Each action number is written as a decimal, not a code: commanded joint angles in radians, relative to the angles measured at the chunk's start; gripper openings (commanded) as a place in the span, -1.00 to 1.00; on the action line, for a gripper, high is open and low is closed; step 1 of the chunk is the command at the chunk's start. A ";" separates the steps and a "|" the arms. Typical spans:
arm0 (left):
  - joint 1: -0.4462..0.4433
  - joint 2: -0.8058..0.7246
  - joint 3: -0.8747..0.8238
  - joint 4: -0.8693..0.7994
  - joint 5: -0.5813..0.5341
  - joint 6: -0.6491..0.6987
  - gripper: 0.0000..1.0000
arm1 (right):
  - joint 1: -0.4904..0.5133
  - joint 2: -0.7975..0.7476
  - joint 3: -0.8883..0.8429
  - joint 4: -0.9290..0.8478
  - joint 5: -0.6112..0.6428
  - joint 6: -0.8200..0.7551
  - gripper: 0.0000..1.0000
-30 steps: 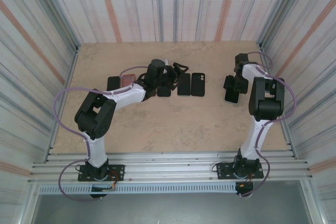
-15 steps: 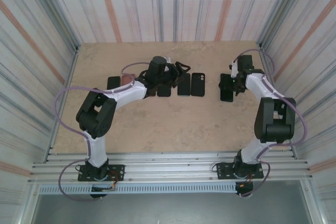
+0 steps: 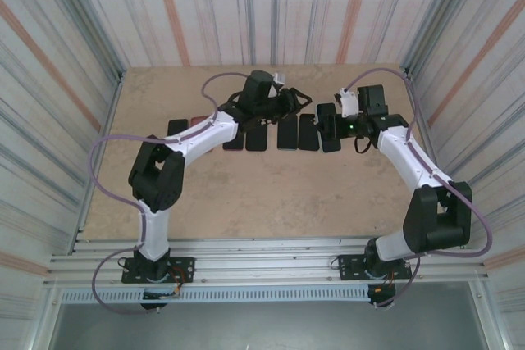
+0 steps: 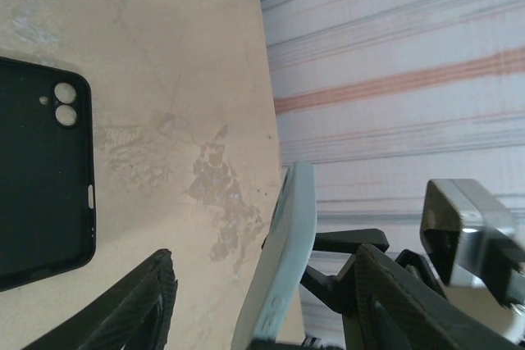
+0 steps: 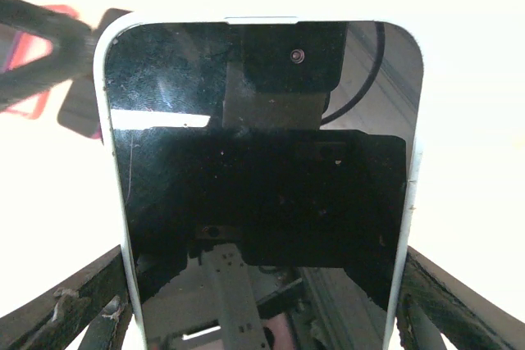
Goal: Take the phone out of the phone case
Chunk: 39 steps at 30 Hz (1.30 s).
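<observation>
The phone (image 5: 262,170), black glass screen facing the camera, sits in a pale phone case (image 5: 109,120) whose rim frames it. My right gripper (image 5: 267,317) is shut on its two long edges and holds it above the table at mid-back (image 3: 327,138). In the left wrist view the same pale case (image 4: 287,243) shows edge-on between the fingers of my left gripper (image 4: 264,284). Those jaws stand apart, with a wide gap on the left side and a small one on the right. From above, the left gripper (image 3: 305,102) meets the right gripper (image 3: 335,120) over the row of cases.
Several dark phones or cases (image 3: 287,133) and a pink one (image 3: 201,125) lie in a row at mid-table. A black case with camera holes (image 4: 41,170) lies flat below the left gripper. Corrugated walls (image 3: 66,79) enclose the table on three sides.
My right arm has swung left from the right wall to the centre, carrying the phone. My left arm has reached right to meet it, and its jaws have narrowed around the case.
</observation>
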 commanded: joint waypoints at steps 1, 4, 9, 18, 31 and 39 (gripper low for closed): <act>-0.014 0.017 0.073 -0.107 0.024 0.114 0.16 | 0.014 -0.039 0.009 0.026 -0.058 -0.020 0.23; -0.021 0.021 0.092 -0.123 0.035 0.125 0.08 | 0.025 -0.048 0.017 0.030 -0.080 -0.015 0.22; -0.028 0.030 0.113 -0.143 0.047 0.148 -0.12 | 0.043 -0.051 0.033 0.024 -0.098 0.000 0.21; -0.031 0.046 0.123 -0.144 0.086 0.145 -0.47 | 0.063 -0.058 0.052 0.030 -0.114 0.023 0.20; -0.013 0.027 0.099 -0.073 0.129 0.070 -0.90 | 0.062 -0.087 0.039 0.055 -0.123 0.055 0.67; 0.041 -0.013 0.048 0.061 0.132 -0.046 -0.88 | -0.005 -0.185 -0.057 0.114 -0.157 0.204 0.85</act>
